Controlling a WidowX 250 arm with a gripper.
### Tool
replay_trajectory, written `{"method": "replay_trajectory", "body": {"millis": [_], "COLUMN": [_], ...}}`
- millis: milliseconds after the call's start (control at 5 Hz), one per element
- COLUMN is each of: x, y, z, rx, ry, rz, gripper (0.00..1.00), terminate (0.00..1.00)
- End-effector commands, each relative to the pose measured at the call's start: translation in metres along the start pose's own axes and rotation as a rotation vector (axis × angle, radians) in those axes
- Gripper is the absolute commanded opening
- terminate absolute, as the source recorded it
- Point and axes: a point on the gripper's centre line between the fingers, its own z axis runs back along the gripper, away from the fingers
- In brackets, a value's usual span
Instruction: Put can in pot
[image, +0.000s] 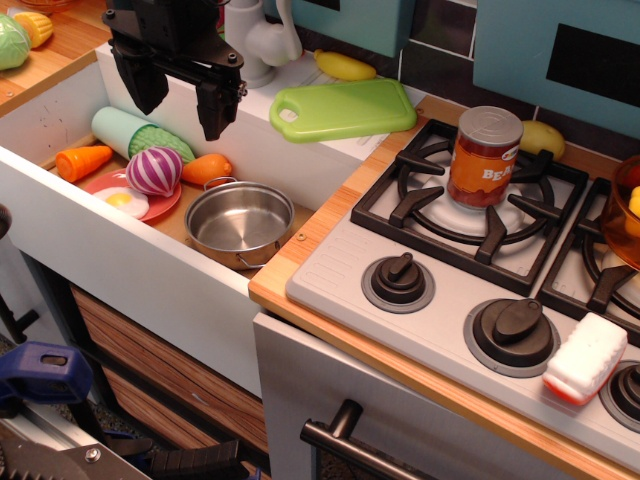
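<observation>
The pot (239, 223) sits empty in the sink (60, 215), nearest the camera. The can (484, 157) stands upright on the left burner grate (470, 205) (well apart from the pot). Farther back, the gripper (178, 98) hangs over the sink, jaws spread wide, holding nothing. It should travel right, then straddle the can squarely.

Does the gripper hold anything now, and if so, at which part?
Nothing is held. The gripper hangs open above the sink; the can stands apart on the stove burner.

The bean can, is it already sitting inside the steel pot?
No, the bean can stands upright on the stove burner grate, while the steel pot sits empty in the sink.
</observation>
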Motion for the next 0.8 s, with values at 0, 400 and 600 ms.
{"method": "replay_trajectory", "body": {"millis": [0, 400, 600], "x": [0.000, 0.032, 0.051], "y": [0.000, -0.091, -0.129], "z": [0.000, 0.042, 0.055], "rx": [0.000, 0.050, 0.036], "ry": [0.000, -0.104, -0.218], "rz": [0.000, -0.031, -0.118], "gripper": [1.00, 1.00, 1.00], "terminate": [0.00, 0.00, 0.00]}}
